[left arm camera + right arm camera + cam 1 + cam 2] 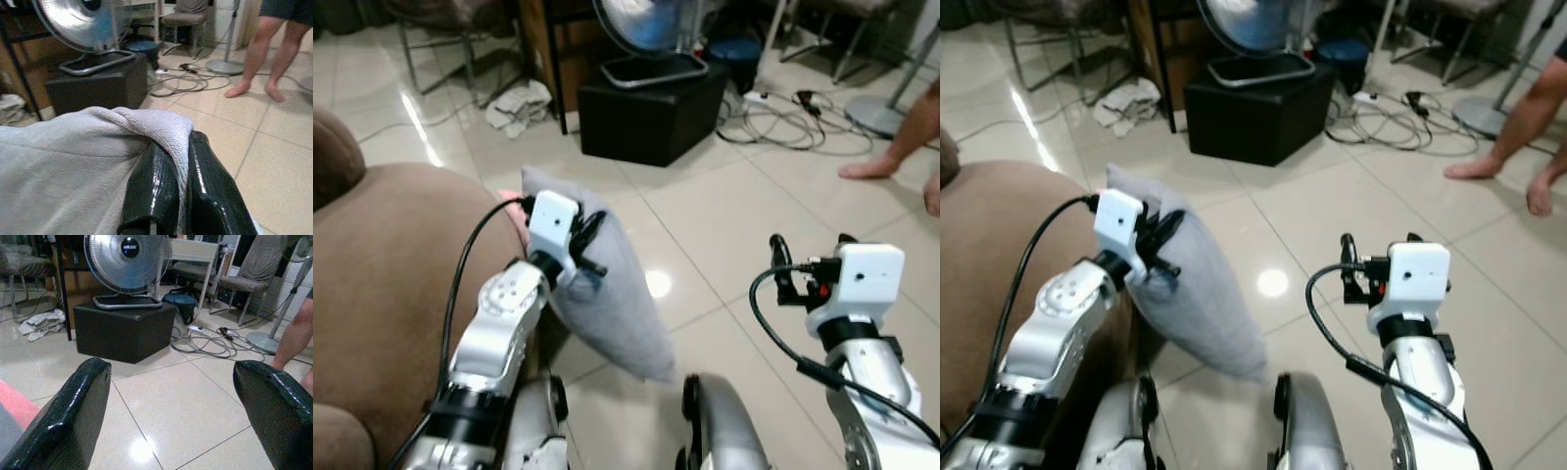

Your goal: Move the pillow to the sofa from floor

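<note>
I have the left gripper (585, 238) raised in front of me, its two black fingers (151, 191) pinched tight on a fold at the edge of the grey pillow (607, 294). The pillow hangs off the floor from that grip, tilted, its lower corner pointing down toward the tiles near my body. It sits just beside the right edge of the brown sofa (382, 284), which takes up the near left of the scene; I cannot tell whether the pillow touches the sofa's side. A bit of pink shows at the pillow's top edge, next to the gripper.

My right gripper (808, 257) is held out over the bare tiled floor (734, 225) on the right, well apart from the pillow, with its fingers (68, 421) spread wide and nothing between them.

Farther off, a black box-shaped stool (651, 113) stands on the tiles with an electric fan (128, 264) resting on top of it. To the left of it a crumpled white cloth (519, 103) lies on the floor beside a dark shelf frame. To the right of the stool, a tangle of cables (783, 117) runs across the tiles toward a round stand base. A person's bare legs (266, 54) and feet are at the far right, standing on the tiles.
</note>
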Motion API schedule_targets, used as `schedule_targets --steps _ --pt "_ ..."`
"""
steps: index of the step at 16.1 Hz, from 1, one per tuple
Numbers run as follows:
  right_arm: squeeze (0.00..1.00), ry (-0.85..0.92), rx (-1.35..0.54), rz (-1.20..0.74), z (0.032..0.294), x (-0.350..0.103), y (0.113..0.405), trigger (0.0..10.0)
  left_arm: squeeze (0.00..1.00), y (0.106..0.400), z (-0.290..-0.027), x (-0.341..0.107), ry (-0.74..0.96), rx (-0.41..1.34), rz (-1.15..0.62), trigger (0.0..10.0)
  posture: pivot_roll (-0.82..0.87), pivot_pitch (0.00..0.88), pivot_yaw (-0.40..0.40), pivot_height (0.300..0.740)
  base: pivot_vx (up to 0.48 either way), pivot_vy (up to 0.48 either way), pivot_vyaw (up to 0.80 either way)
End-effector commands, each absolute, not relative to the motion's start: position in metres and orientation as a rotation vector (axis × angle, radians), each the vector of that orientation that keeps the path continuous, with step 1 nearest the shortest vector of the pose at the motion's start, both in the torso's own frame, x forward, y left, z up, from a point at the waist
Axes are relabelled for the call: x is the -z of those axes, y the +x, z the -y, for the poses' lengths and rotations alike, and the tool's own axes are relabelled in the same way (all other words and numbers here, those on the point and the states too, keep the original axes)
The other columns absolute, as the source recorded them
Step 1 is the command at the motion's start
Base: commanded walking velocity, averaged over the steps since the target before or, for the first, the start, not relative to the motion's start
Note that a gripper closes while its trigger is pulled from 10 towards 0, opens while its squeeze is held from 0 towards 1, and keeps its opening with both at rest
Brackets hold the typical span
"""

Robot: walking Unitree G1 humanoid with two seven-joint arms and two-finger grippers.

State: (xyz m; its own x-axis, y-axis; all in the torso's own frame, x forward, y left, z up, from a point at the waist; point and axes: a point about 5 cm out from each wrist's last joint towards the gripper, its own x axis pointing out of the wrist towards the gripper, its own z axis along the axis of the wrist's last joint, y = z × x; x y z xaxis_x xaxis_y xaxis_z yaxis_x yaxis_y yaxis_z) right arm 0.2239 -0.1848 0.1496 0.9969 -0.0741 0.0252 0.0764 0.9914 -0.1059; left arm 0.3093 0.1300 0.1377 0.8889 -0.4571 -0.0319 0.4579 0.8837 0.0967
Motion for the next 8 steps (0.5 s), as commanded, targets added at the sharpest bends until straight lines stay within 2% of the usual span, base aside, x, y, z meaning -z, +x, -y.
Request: schedule_targets --steps 1,8 --pt "0.00 -0.101 0.088 0.019 0.1884 -0.1477 0.2252 10.0 0.00 0.3097 -0.1300 -0.1595 0.122 0.470 0.089 10.0 0.00 0.005 -0.037 0.670 0.000 0.000 0.00" --pt "0.00 -0.075 0.082 0.033 0.1868 -0.1472 0.2343 10.0 0.00 0.3101 -0.1286 -0.1650 0.111 0.442 0.100 10.0 0.02 0.000 -0.044 0.740 0.000 0.000 0.00"
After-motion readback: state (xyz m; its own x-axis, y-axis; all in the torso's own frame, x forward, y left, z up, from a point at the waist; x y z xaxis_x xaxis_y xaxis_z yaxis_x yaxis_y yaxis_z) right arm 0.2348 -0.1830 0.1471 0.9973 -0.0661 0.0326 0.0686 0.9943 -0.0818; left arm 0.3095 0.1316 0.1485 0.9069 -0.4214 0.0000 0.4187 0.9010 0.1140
